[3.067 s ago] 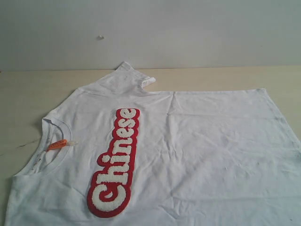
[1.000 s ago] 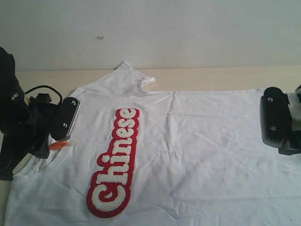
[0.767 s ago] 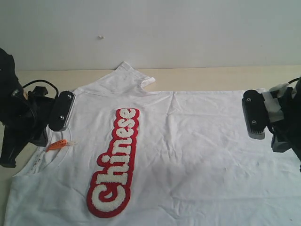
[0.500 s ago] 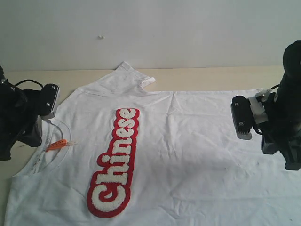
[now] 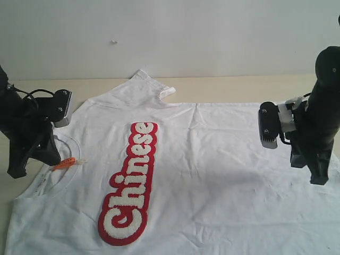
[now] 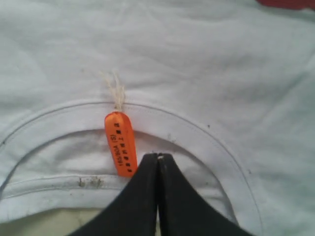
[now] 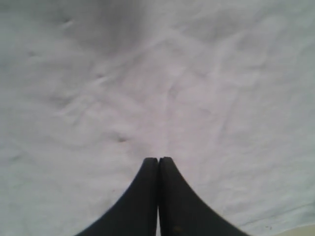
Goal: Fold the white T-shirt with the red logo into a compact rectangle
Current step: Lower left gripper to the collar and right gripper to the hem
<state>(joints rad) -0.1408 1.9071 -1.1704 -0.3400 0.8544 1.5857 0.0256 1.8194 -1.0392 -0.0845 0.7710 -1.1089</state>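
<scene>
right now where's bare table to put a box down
Bare table along the far strip between shirt and wall, widest right of the sleeve. Crowded: left gripper at the collar, right gripper over the shirt's right side.

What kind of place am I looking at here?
Likely a robot lab bench: a white cotton T-shirt spread on a pale wooden table by a white wall, black left gripper and right gripper above it.

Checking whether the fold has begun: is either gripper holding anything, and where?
Nothing is held. The left gripper and right gripper are both closed over the white T-shirt, with no cloth pinched.
</scene>
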